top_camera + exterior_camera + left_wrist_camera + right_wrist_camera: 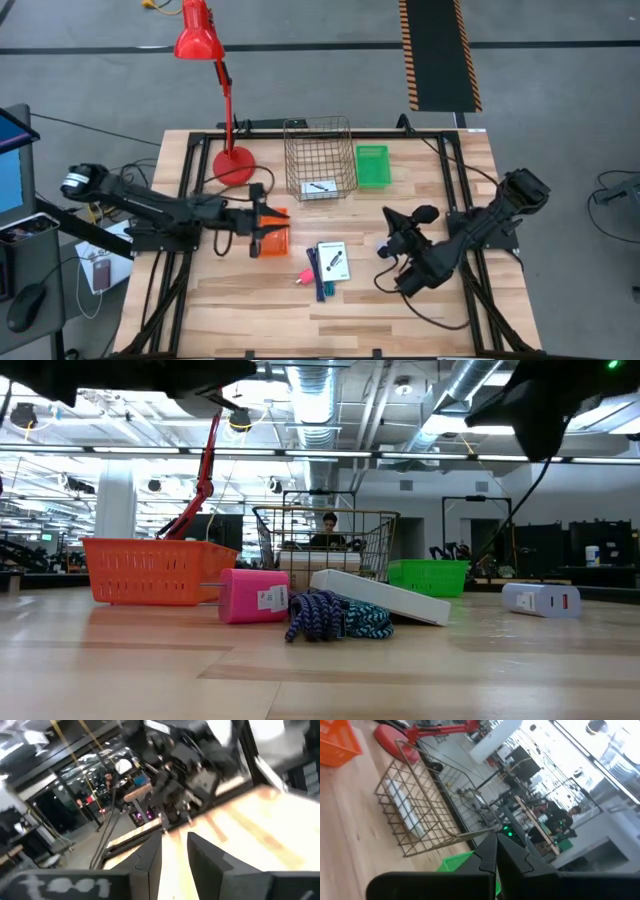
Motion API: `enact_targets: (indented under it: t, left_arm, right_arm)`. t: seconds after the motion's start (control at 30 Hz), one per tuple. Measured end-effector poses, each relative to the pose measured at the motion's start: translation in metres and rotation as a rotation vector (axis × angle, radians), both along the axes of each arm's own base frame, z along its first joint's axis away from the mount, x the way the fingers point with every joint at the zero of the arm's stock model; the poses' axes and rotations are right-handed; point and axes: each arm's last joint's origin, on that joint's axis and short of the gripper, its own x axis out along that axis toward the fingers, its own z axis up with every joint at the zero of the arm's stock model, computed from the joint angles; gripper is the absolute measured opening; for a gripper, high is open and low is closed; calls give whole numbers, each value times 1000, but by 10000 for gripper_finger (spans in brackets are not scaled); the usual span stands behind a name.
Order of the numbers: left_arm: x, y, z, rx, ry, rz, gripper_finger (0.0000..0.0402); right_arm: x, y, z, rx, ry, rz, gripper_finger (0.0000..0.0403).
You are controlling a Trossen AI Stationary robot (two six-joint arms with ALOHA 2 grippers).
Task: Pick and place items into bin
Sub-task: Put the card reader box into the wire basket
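The items lie in a cluster at the table's middle: a flat white card with black marks [333,260], blue and teal cord-like pieces [318,275] and a small pink piece [300,277]. The low view shows them as a white slab [385,597], a braided bundle [335,616] and a pink block [254,595]. A small light piece [383,247] lies apart, near the right arm. My left gripper [262,217] hovers over the orange bin [270,241], open and empty [175,856]. My right gripper [392,232] is right of the cluster, above the table, shut on nothing [496,854].
A wire basket [320,158] with a white piece inside [318,188] stands at the far middle, a green bin [372,165] to its right, and a red desk lamp [232,160] to its left. Bare wood lies along the near edge.
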Motion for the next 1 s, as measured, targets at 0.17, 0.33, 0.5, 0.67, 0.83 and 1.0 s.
enact_targets:
  t: [0.17, 0.33, 0.5, 0.67, 0.83, 1.0]
  left_arm:
    - [20, -3, -3, 81, 92, 32, 82]
    - [37, -4, -9, 176, 175, 126, 82]
    - [53, -11, -8, 207, 187, 113, 82]
    - [58, -16, -3, 324, 176, 92, 82]
    - [58, -17, -3, 346, 177, 95, 82]
    - [57, -17, -7, 365, 221, 87, 82]
  right_arm:
    - [-8, 9, 4, -14, 18, 55, 0]
    - [-12, 17, 5, -1, 1, 92, 0]
    - [-12, 21, 5, 23, -30, 104, 0]
    - [-7, 19, 5, 48, -61, 85, 0]
    - [7, 18, 2, 160, -134, 42, 0]
    - [21, 19, -2, 315, -39, 41, 0]
